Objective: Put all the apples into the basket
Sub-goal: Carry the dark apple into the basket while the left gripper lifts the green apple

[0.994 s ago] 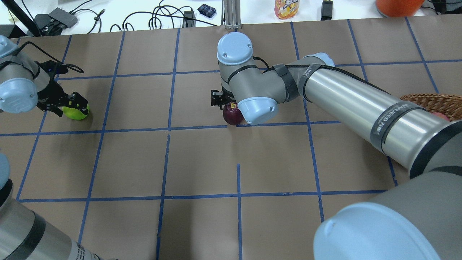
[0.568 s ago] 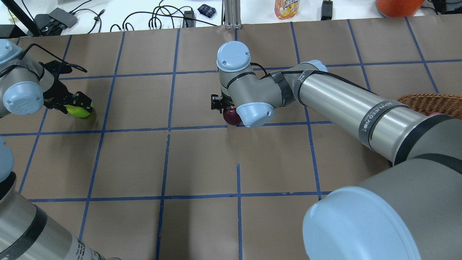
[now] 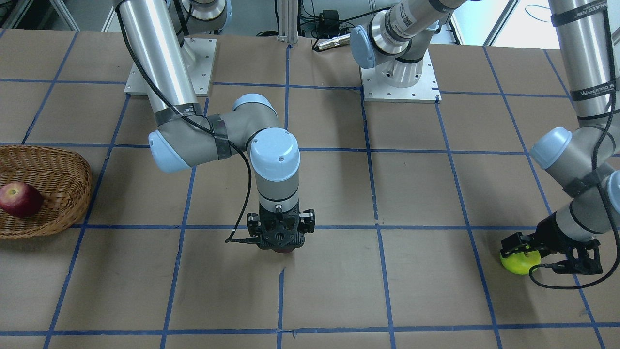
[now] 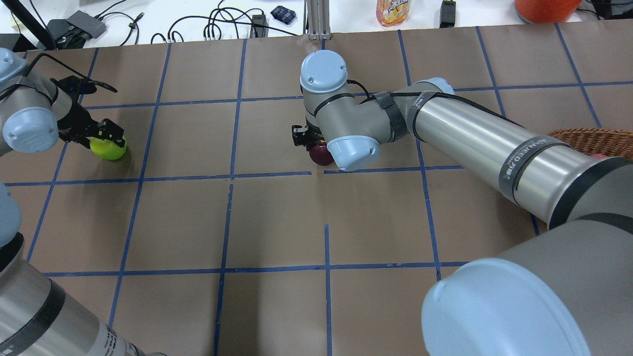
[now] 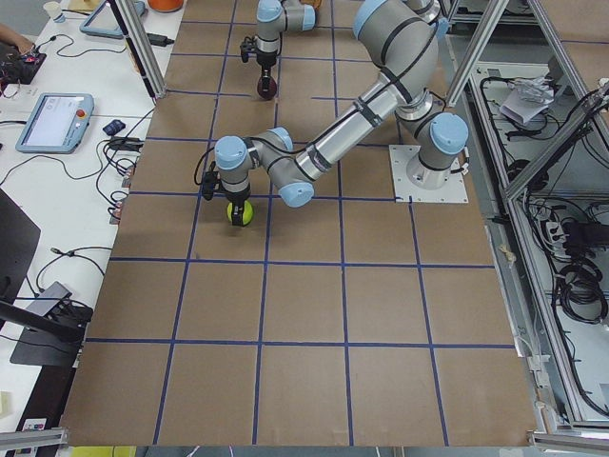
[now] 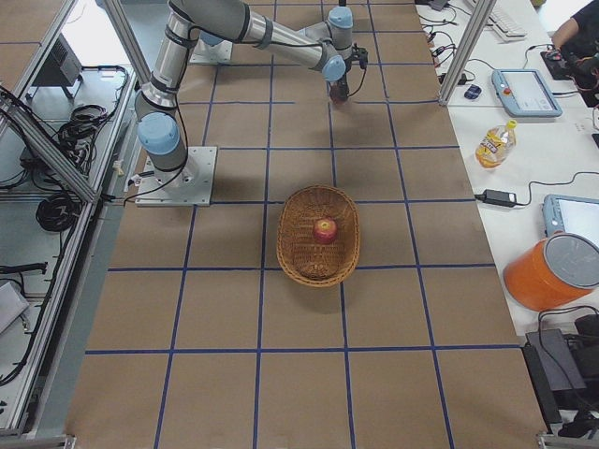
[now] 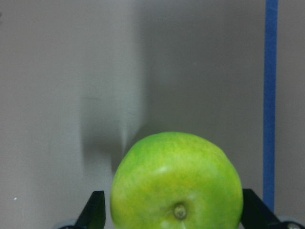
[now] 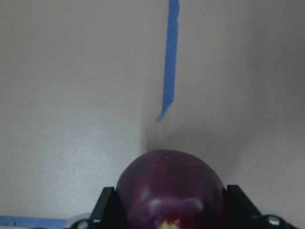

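My left gripper (image 4: 106, 141) is open around the yellow-green apple (image 4: 110, 150) at the table's far left. In the left wrist view its fingers (image 7: 95, 212) flank the apple (image 7: 177, 181), which casts a shadow on the paper. My right gripper (image 4: 316, 143) is shut on the dark purple apple (image 4: 320, 155) near the table's middle, with the apple (image 8: 169, 186) between its fingers. The red apple (image 3: 19, 199) lies in the wicker basket (image 3: 58, 179), which stands at the table's right end (image 6: 290, 234).
Brown paper with a blue tape grid covers the table. The two arm bases (image 3: 399, 77) stand on plates at the robot's edge. Beyond the far edge are cables (image 4: 217, 24), a drink bottle (image 4: 393, 11) and an orange bucket (image 4: 546, 9).
The right wrist dipped onto the purple apple, then rose slightly with it, off the blue line. The left gripper shifted a little right and away, open around the green apple.
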